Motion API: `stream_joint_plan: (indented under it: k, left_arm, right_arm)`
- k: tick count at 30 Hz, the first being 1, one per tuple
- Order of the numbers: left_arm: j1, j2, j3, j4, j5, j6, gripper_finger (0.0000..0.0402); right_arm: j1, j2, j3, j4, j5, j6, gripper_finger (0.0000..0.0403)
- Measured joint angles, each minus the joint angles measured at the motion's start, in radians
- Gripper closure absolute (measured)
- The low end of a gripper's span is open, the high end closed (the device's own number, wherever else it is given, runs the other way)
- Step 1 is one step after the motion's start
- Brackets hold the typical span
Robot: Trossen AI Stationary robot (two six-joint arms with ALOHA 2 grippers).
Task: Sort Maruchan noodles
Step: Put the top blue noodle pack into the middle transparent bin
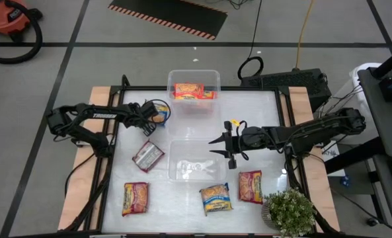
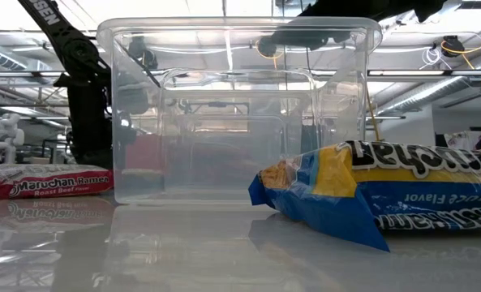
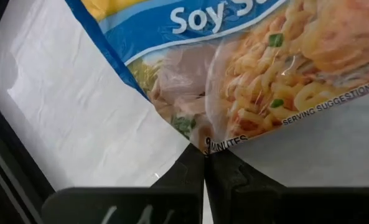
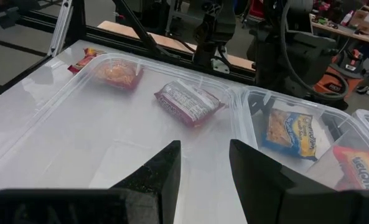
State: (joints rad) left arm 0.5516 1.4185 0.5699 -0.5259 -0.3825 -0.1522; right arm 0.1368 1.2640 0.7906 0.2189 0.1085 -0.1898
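A blue-yellow noodle packet (image 3: 246, 74) printed with a soy sauce flavour sits at the left rear of the white worktop (image 1: 262, 112), its corner pinched flat between the closed fingers of the left claw (image 3: 204, 155). In the high view that claw (image 1: 151, 114) meets the packet (image 1: 160, 112) just left of the far clear bin (image 1: 212, 78), which holds an orange-red packet (image 1: 190, 91). A silver-red packet (image 1: 147, 156) lies in front of the pinched one, to the left of the near clear bin (image 1: 176, 149), which stands at mid-worktop. Along the front edge lie an orange-yellow packet (image 1: 135, 198), another blue-yellow packet (image 1: 216, 198) and a red-white packet (image 1: 250, 186). The right claw (image 1: 223, 149) hovers over the right side of the near bin, its fingers (image 4: 162, 171) parted with nothing between them. A small potted plant (image 1: 289, 211) stands at the front right corner.
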Motion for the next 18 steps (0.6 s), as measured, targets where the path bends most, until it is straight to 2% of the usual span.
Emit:
stream_joint_plan:
  k: [8, 18]
  left_arm:
    - [-0.064, -0.091, 0.036, -0.009, -0.117, -0.041, 0.04]
    - [-0.156, -0.3, 0.04, -0.003, -0.209, -0.05, 0.0401]
  right_arm:
    - [0.0, 0.0, 0.0, -0.001, 0.046, -0.006, 0.0271]
    - [0.0, 0.001, 0.0, -0.01, 0.049, 0.013, 0.0271]
